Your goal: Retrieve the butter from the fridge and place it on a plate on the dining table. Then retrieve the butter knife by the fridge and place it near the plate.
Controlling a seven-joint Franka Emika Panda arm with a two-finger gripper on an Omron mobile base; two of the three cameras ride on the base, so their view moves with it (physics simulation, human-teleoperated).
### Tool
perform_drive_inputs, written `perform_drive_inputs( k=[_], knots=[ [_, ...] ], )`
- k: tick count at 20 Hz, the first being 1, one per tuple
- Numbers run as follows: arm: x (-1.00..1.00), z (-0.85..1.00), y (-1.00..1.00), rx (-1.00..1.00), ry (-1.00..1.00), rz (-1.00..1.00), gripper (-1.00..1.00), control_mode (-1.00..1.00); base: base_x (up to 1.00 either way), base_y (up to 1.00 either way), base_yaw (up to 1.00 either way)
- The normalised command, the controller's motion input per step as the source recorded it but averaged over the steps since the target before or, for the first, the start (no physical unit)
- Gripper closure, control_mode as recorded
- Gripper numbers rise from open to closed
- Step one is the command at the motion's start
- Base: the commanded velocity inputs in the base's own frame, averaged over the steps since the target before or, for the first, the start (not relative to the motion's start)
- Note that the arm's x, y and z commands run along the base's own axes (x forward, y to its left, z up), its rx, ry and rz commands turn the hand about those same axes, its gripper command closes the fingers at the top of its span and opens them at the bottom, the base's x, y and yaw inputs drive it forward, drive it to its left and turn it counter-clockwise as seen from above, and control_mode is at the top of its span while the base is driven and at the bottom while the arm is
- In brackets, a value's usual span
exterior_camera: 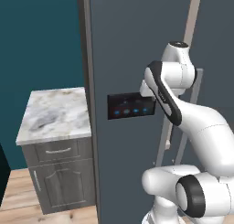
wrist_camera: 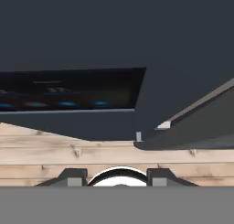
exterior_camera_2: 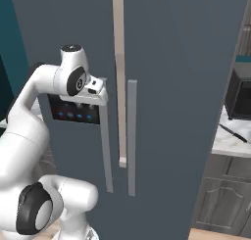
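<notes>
- Teal kitchen wall, tall slate-grey double-door fridge (exterior_camera_2: 171, 62) shut; butter presumably inside.
- White arm's gripper (exterior_camera_2: 100, 94) sits at the left long grey bar handle (exterior_camera_2: 105, 151), jaws part-open; whether they grip it, cannot tell.
- Stiff, slick bar: grasp it squarely mid-length.

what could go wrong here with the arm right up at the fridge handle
The gripper sits at the top end of the left bar handle, so it may slip off when pulling. The fridge doors are shut; a swinging door could hit the arm. The butter knife lies near the counter edge.
</notes>
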Motion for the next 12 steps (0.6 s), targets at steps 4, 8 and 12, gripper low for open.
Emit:
perform_drive_inputs(
  k=[4,8,12],
  knots=[
    [-0.15,-0.05,-0.01,0.00,0.00,0.00,-1.00,1.00,-0.13,-0.05,0.00],
    [0.00,0.00,0.00,0.00,0.00,0.00,-1.00,1.00,-0.75,-0.49,0.00],
    [0.00,0.00,0.00,0.00,0.00,0.00,-1.00,1.00,-0.33,-0.32,-0.01]
  ],
)
